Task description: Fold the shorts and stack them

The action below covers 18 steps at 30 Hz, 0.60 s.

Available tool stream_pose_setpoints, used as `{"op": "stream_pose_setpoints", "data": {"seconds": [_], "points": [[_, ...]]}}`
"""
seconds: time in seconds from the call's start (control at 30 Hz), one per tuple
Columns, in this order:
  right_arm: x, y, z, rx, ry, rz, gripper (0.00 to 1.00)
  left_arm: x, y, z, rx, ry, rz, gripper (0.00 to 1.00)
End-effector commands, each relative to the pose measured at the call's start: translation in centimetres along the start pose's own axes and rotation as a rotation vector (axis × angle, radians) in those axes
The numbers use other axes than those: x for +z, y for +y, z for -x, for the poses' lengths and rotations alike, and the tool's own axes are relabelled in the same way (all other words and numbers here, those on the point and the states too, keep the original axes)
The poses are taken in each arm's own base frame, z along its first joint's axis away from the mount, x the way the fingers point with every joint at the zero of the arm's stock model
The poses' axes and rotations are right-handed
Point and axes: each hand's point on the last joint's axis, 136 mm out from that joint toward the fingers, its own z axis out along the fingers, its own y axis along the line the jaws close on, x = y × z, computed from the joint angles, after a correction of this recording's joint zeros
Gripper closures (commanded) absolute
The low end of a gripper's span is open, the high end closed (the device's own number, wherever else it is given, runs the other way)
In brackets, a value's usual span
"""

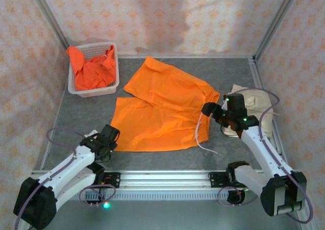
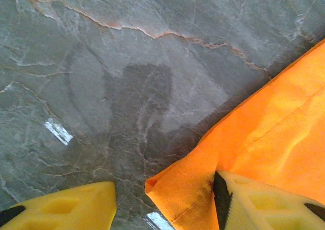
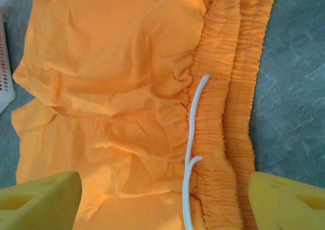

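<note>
A pair of bright orange shorts (image 1: 162,108) is lying spread flat in the middle of the grey table (image 1: 76,119), with the waistband (image 3: 228,88) toward the right arm and the legs pointing left. The left gripper (image 2: 165,202) is hanging low at the near-left leg corner, its yellow fingers (image 2: 61,207) standing apart. The hem corner is lying between them against the right-hand finger, and bare table is showing up to the other one (nothing pinched). The right gripper (image 3: 163,199) is hanging over the gathered waistband with its fingers spread wide, and the white drawstring (image 3: 193,128) is running between them. At the far left, a white mesh basket (image 1: 96,91) is holding crumpled orange cloth (image 1: 91,72), part of it spilling over the rim. Beige shorts (image 1: 256,100) are lying at the right edge, partly behind the right arm.
</note>
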Motion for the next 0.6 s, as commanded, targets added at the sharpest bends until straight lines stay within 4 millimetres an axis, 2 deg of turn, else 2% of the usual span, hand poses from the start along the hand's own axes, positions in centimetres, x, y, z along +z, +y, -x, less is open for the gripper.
{"op": "stream_pose_setpoints", "data": {"seconds": [0.0, 0.27, 0.4, 0.57], "points": [[-0.3, -0.7, -1.8, 0.025, 0.043, -0.014, 0.15, 0.4, -4.0, 1.2, -0.050, -0.045, -0.150, 0.46], [-0.3, -2.1, -4.0, 0.048, 0.088, -0.040, 0.16, -0.4, -5.6, 1.9, -0.031, -0.050, -0.187, 0.47], [-0.4, -2.1, -3.9, 0.047, 0.079, -0.039, 0.16, -1.6, -4.5, 3.0, 0.013, -0.094, -0.121, 0.47], [-0.4, -2.0, -3.8, 0.044, 0.074, -0.037, 0.16, -2.3, -3.7, 3.5, 0.024, -0.118, -0.100, 0.47]]}}
